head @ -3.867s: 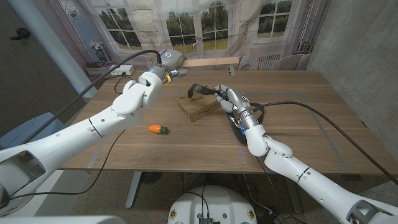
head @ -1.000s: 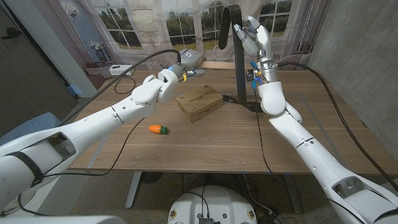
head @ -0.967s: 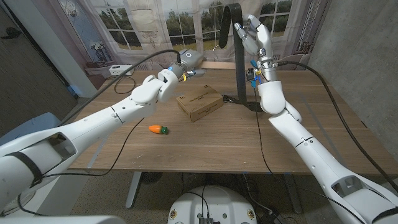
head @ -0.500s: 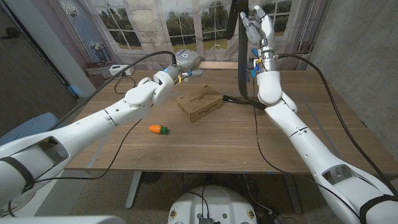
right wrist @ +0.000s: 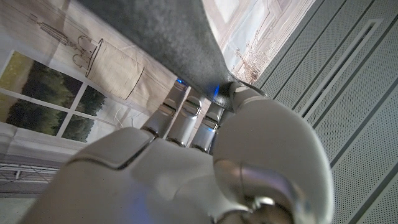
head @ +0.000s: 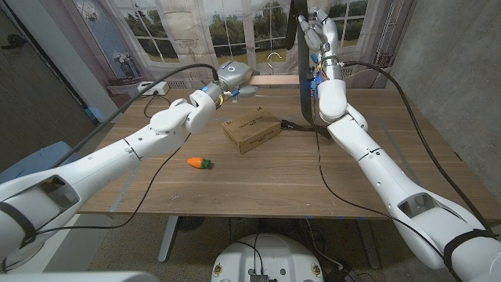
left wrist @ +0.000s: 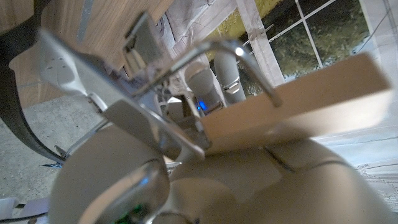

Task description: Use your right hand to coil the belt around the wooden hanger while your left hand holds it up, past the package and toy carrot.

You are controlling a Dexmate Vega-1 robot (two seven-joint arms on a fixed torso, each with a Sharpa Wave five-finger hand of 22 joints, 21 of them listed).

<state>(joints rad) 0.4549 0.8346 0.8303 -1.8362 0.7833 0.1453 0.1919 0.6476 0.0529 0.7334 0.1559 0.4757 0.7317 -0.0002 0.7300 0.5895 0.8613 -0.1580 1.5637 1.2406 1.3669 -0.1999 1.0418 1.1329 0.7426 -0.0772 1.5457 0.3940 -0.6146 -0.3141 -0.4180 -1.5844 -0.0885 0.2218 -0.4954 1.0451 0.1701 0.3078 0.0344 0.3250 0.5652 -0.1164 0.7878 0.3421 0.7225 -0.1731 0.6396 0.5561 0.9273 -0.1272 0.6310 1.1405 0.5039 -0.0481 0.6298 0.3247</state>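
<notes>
The right robot hand [head: 316, 27] grips the black belt [head: 302, 74] high above the table [head: 258, 180]. The left robot hand [head: 232, 77] holds the wooden hanger [head: 270, 78] beyond the package [head: 250, 131], whose printing is unreadable, and the toy carrot [head: 200, 162].

Black belt [head: 302, 74], pale wooden hanger [head: 270, 79], orange toy carrot [head: 199, 163], brown package [head: 250, 131]

right hand [head: 317, 30] raised high, fingers closed; left hand [head: 232, 78] gripping, arm outstretched.
</notes>
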